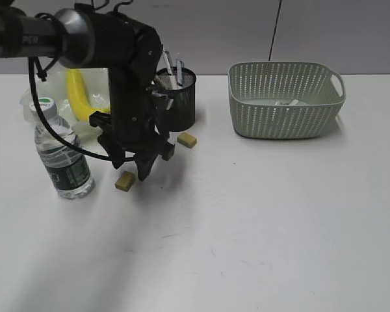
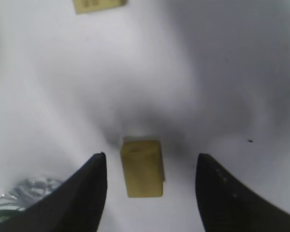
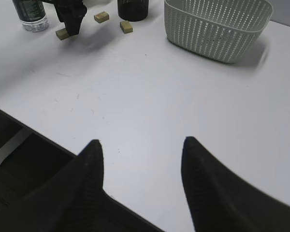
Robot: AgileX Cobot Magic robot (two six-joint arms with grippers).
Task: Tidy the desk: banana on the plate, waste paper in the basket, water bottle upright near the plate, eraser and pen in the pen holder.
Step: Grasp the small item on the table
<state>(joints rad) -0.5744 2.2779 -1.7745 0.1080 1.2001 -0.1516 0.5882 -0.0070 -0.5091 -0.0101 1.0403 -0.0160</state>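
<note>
Right wrist view only — 3 erasers (image 3: 101,17).

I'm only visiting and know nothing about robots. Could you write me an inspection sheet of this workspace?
Surface: white desk, faint scuffs.
Job's things: banana on plate; water bottle upright; waste paper in basket; pens in pen holder; three erasers loose on desk.
Clutter: nothing seen.
Grippers: left gripper open, jaws either side of one eraser; right gripper open, empty.
Cables: black cable loops off left arm, crossing bottle.
Surroundings: grey wall.
</note>
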